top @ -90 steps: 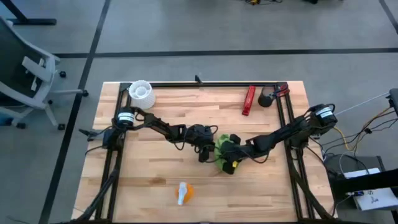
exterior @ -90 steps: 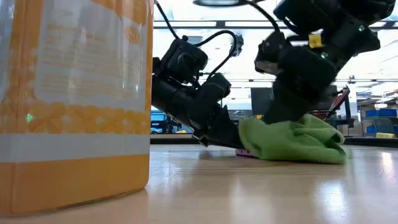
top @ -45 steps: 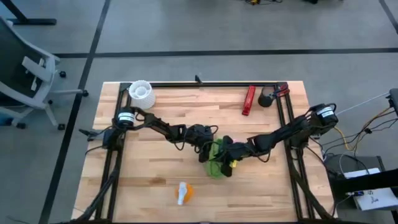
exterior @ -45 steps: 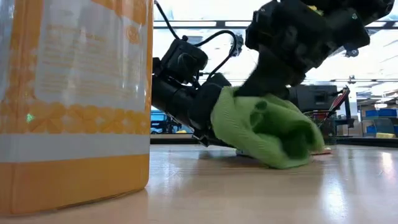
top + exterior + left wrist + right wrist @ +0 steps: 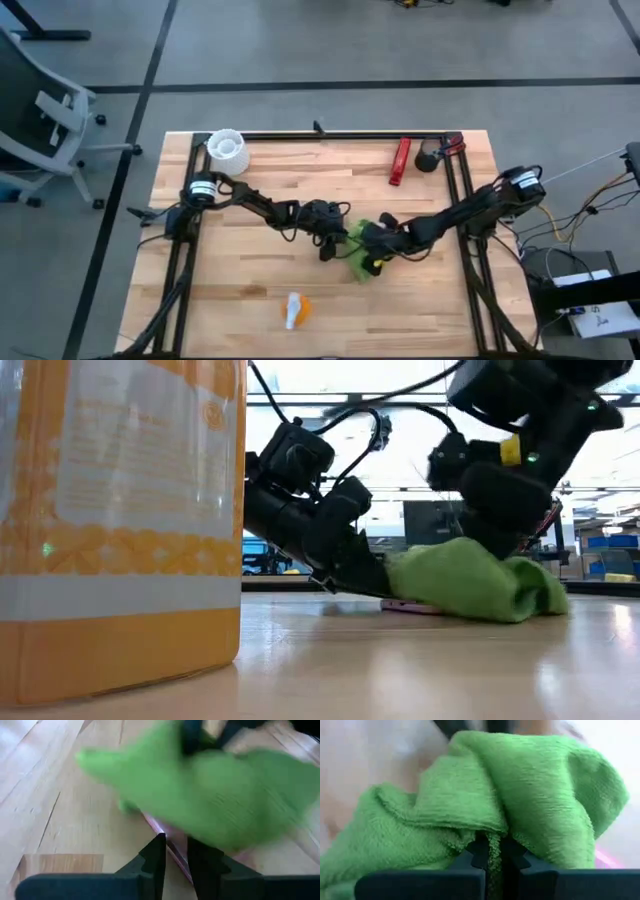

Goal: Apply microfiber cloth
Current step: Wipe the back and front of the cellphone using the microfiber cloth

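Note:
The lime-green microfiber cloth (image 5: pixel 358 252) (image 5: pixel 470 582) lies bunched at the table's middle, on a thin flat pink-edged phone (image 5: pixel 408 606) that lies flat on the wood. My right gripper (image 5: pixel 370 250) (image 5: pixel 493 845) comes in from the right and is shut on the cloth. My left gripper (image 5: pixel 327 240) (image 5: pixel 175 842) reaches in from the left, its fingers closed on the phone's near edge, right beside the cloth (image 5: pixel 220 795). My left gripper pinches the phone's pink edge (image 5: pixel 176 856) between its two fingertips. The fingers slant down from the table's left. The phone stays flat on the table, mostly under the cloth. My right gripper pinches a bunched fold of the cloth (image 5: pixel 493 836) between its two fingers, several layers thick. It comes slanting down from the table's right. The cloth's underside rests on the phone and the table, slack around the fingers.
An orange-and-white spray bottle (image 5: pixel 295 310) stands near the front edge and fills the low view's left (image 5: pixel 120 510). A white cup (image 5: pixel 227 150) stands at the far left, with a red thing (image 5: pixel 401 160) and a dark thing (image 5: pixel 428 158) at the far right.
My right gripper dragged the cloth toward the table's left against the left gripper, where it bunched up high. It then drew the cloth back toward the right, and the cloth now lies lower and flatter over the phone. The left gripper and phone kept still.

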`<state>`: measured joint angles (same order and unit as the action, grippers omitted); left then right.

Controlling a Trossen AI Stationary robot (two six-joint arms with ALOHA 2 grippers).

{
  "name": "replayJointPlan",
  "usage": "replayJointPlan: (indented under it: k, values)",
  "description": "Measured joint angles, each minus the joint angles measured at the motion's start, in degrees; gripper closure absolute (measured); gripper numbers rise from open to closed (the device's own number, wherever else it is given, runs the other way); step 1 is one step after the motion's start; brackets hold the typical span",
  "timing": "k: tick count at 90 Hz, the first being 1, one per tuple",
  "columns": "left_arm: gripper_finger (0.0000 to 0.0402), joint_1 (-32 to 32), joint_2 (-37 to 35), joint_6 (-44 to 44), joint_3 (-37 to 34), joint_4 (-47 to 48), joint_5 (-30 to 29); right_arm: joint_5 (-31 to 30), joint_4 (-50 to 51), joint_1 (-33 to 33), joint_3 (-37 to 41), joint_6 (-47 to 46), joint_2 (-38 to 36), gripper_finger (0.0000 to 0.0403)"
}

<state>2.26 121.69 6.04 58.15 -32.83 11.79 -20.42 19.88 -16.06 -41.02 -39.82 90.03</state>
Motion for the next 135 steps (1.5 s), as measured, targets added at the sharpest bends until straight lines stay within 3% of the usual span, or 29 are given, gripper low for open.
replayJointPlan:
  k: [14, 28, 41, 51, 66, 78, 95, 108, 135]
  values:
    - [0.0359, -0.1, 0.0, 0.0, -0.1, 0.3, 0.1, -6.2, 16.2, -0.6, 0.5, -5.3, -4.3, 0.0403]
    - [0.0368, -0.1, 0.0, 0.0, -0.2, 0.0, 0.2, -8.1, 25.6, -0.6, 0.6, -9.6, -5.8, 0.0403]
    - [0.0374, -0.1, -0.9, 0.0, -0.3, 0.8, 0.2, -3.7, 27.3, -1.2, 0.4, -3.6, -6.0, 0.0403]
    - [0.0378, -0.1, -2.7, -0.3, -0.4, 3.5, 0.5, 1.2, 35.6, -1.2, -1.9, -0.4, -6.7, 0.0399]
    - [0.0379, -0.1, -6.8, -1.1, -0.5, 12.7, 0.8, 3.5, 45.0, -1.3, -7.7, 6.1, -7.7, 0.0347]
    - [0.0379, -0.1, -10.8, -1.9, -0.6, 14.8, 1.6, 1.0, 40.0, -1.5, -10.8, 14.7, -7.9, 0.0274]
    - [0.0379, 0.2, -10.9, -4.1, -0.5, 10.6, -4.2, -0.1, 13.1, -2.4, -7.3, 30.0, -7.3, 0.0203]
    - [0.0379, 0.2, -6.3, -3.1, -0.5, 7.2, -4.8, -0.6, 2.0, -2.4, -5.1, 36.3, -3.9, 0.0191]
    - [0.0379, 0.4, 2.6, -0.5, -0.3, 1.6, -4.9, -1.4, -1.6, -3.0, -6.0, 43.6, 6.8, 0.0204]
